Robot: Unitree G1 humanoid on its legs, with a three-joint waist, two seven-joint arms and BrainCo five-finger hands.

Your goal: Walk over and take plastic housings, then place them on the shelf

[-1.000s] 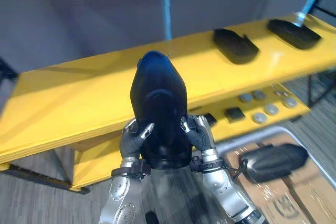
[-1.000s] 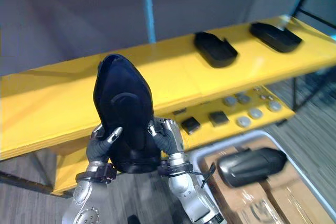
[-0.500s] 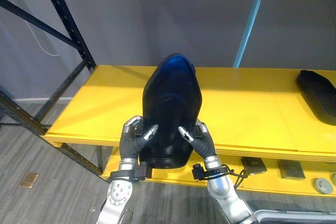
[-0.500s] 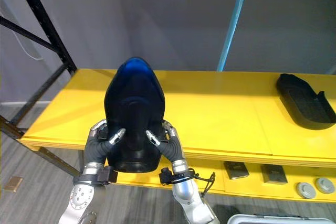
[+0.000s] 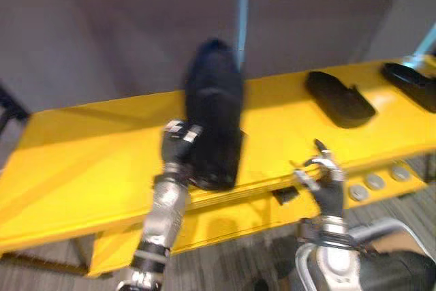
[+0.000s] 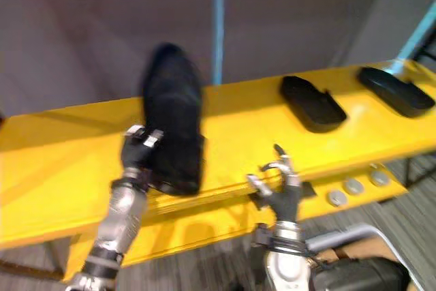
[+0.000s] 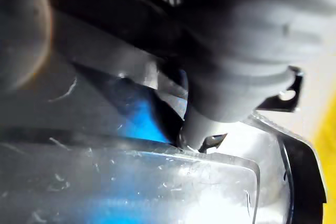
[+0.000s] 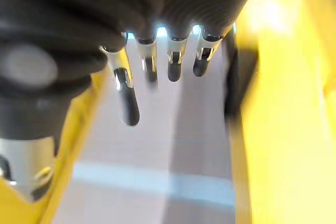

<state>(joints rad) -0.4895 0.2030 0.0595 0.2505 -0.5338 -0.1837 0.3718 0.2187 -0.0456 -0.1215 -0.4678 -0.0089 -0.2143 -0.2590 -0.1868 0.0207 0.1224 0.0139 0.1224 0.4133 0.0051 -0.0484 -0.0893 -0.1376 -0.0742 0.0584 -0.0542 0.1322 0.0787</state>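
Note:
A tall black plastic housing stands on end over the front part of the yellow shelf board. My left hand is curled on its lower left edge. Whether its lower end rests on the board I cannot tell. The left wrist view shows the housing's glossy surface right against that hand. My right hand hangs apart from it, lower and to the right in front of the shelf's edge, open and empty. Its fingers are straight in the right wrist view.
Two more black housings lie on the shelf board to the right. A blue post rises behind the shelf. Round grey discs sit on the lower yellow board. Another dark housing lies at the bottom right.
My right hand has let go of the housing, opened and moved away to the right. The left hand keeps its hold. The camera has swung, so the whole scene has shifted.

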